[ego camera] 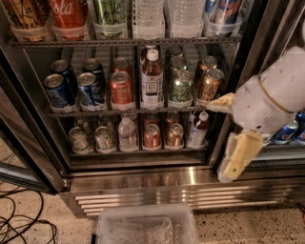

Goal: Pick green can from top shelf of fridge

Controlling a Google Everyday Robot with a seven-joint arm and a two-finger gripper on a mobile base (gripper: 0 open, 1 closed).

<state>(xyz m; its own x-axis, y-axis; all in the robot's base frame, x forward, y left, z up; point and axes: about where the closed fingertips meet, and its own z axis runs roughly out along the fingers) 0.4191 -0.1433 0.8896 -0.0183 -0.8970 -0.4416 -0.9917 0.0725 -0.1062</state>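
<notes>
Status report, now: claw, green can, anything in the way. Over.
Claw open, empty, low right at steel-framed fridge. Pale lime-green drink can untouched on top wire shelf, between red cola can and clear water bottle. Nothing in front of it.
</notes>
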